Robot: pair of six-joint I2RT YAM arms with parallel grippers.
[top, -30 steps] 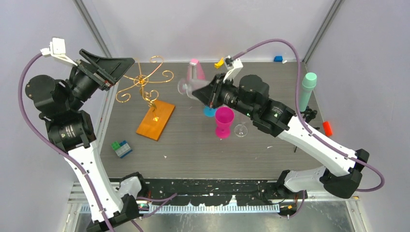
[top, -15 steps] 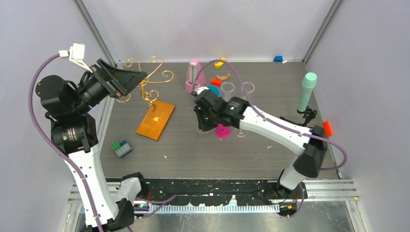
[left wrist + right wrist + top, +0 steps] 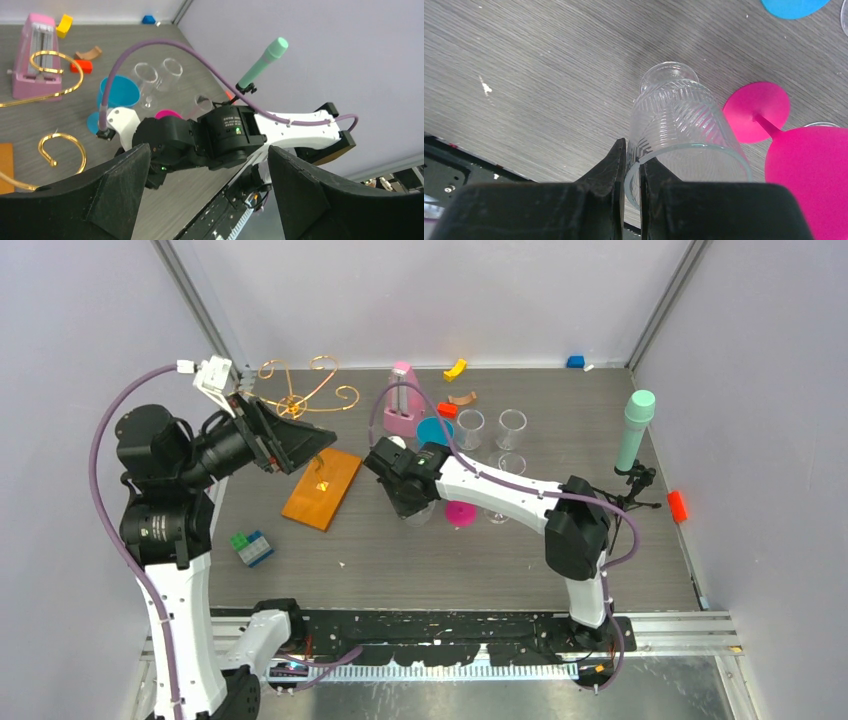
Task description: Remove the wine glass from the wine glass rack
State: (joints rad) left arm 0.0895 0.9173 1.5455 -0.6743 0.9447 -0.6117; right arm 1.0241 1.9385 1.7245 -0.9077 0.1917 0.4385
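The wine glass [image 3: 679, 120] is clear and ribbed, and my right gripper [image 3: 631, 150] is shut on its rim, one finger inside the bowl and one outside. The top view shows the right gripper [image 3: 410, 502] low over the table's middle, with the wine glass [image 3: 421, 513] just left of a pink glass [image 3: 460, 512]; whether its foot touches the table I cannot tell. The gold wire wine glass rack [image 3: 300, 400] stands at the back left on its orange-brown base [image 3: 322, 488], nothing hanging on the arms that show. My left gripper [image 3: 318, 440] hovers open beside the rack, empty.
Behind the right gripper stand a pink metronome [image 3: 403, 400], a blue glass [image 3: 434, 432] and clear glasses [image 3: 470, 425] [image 3: 512, 425]. A mint green cylinder [image 3: 635, 425] stands far right, a red piece [image 3: 678, 505] near it. Green and blue blocks [image 3: 250, 547] lie front left.
My right arm has come down from high near the metronome to low over the table's middle, the clear glass still in its grip. My left gripper has swung right, over the rack.
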